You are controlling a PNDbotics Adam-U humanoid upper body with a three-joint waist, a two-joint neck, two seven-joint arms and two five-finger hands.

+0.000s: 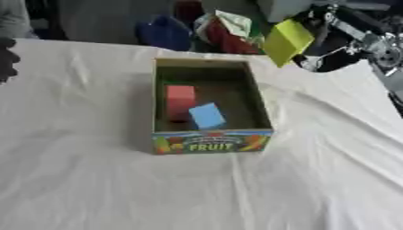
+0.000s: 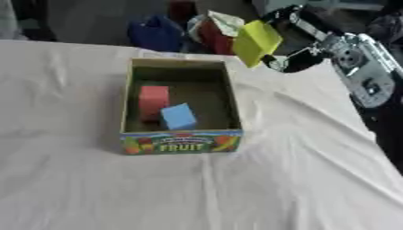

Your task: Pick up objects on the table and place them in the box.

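My right hand (image 1: 330,42), upper right of frame, fingers clamped on the yellow block (image 1: 287,41); carry it left over the box (image 1: 211,143) before letting go, clear of red block (image 1: 179,101) and blue block (image 1: 207,115).

One box (image 1: 211,142), one red block (image 1: 179,99), one blue block (image 1: 207,115), one yellow block (image 1: 286,41).

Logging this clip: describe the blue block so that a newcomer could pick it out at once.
Find the open box marked FRUIT at the middle of the white table. The blue block lies inside near the printed front wall, tilted, beside the red block. It is the only blue piece in the box.
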